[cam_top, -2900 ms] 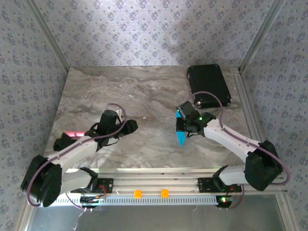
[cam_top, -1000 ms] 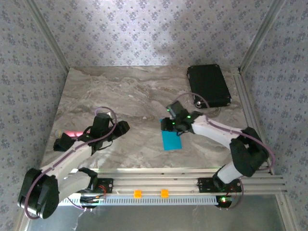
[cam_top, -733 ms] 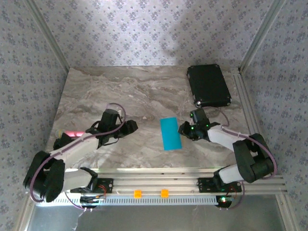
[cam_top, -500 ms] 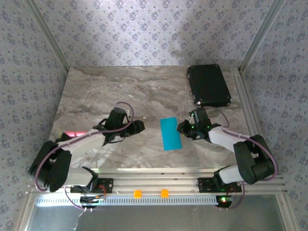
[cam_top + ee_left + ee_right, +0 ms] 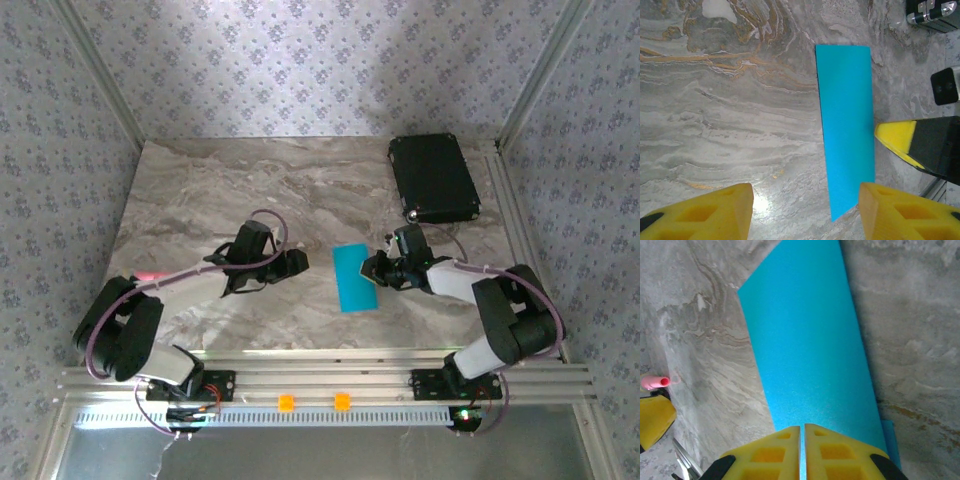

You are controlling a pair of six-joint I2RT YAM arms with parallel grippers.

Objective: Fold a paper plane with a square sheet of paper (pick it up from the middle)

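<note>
Your left arm (image 5: 190,285) lies low and stretched out to the right, and the left gripper (image 5: 296,263) at its end has its 2 yellow-padded fingers (image 5: 700,210) spread wide apart. Your right arm (image 5: 455,282) is bent sharply at the elbow with the forearm reaching low to the left, and the right gripper (image 5: 367,268) has both pads (image 5: 765,452) pressed together with only a hairline between them. The 2 grippers face each other tip to tip, near but apart.
</note>
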